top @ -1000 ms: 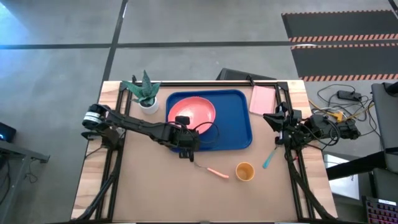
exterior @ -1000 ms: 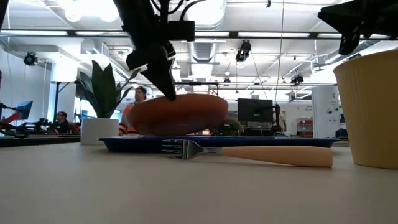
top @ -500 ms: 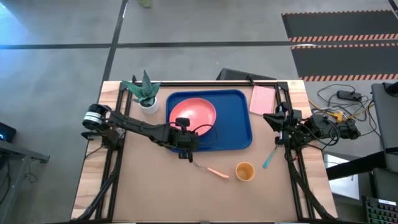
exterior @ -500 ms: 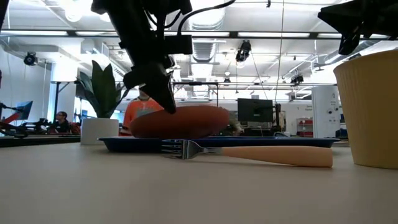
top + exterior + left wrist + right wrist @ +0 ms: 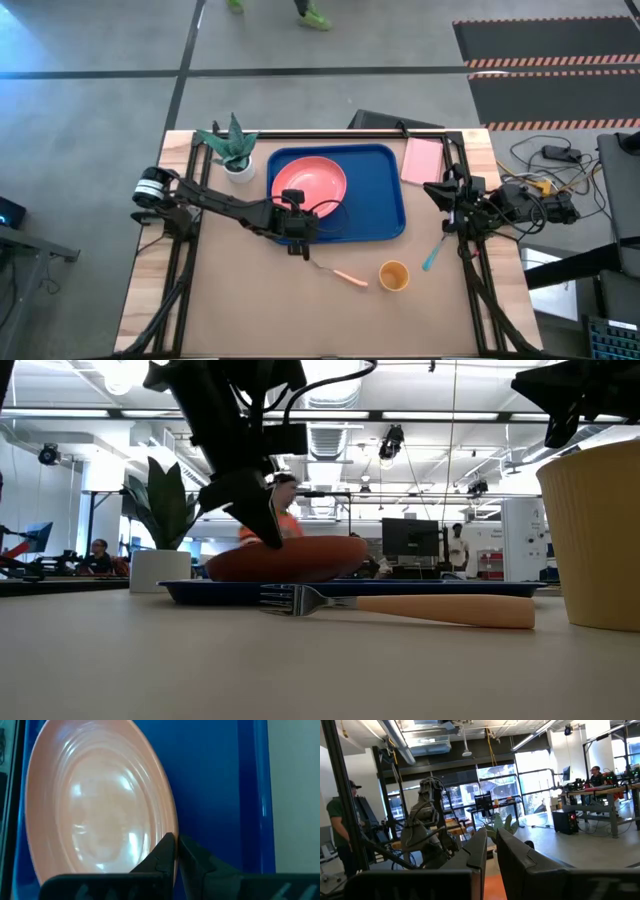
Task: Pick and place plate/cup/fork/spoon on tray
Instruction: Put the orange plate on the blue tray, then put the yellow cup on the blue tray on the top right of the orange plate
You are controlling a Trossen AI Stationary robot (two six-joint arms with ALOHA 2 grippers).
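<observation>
Two dark arms work at a wooden desk (image 5: 240,300). Left gripper (image 5: 296,232) hovers over the blue tray (image 5: 385,205), fingers closed on the plate's (image 5: 310,180) near rim, holding it; I judge the plate not yet delivered. Fork (image 5: 338,274), cup (image 5: 393,275) and spoon (image 5: 432,256) lie beyond it. Right gripper (image 5: 447,200) waits, fingers nearly together, at the far edge.

The high view looks straight down on the whole wooden table (image 5: 250,310). The low view sits at tabletop level, close behind the salmon-handled silvery fork (image 5: 400,605). Both share the coral-pink round plastic plate (image 5: 310,180), which the left wrist view sees close up; the right wrist view faces the room.
</observation>
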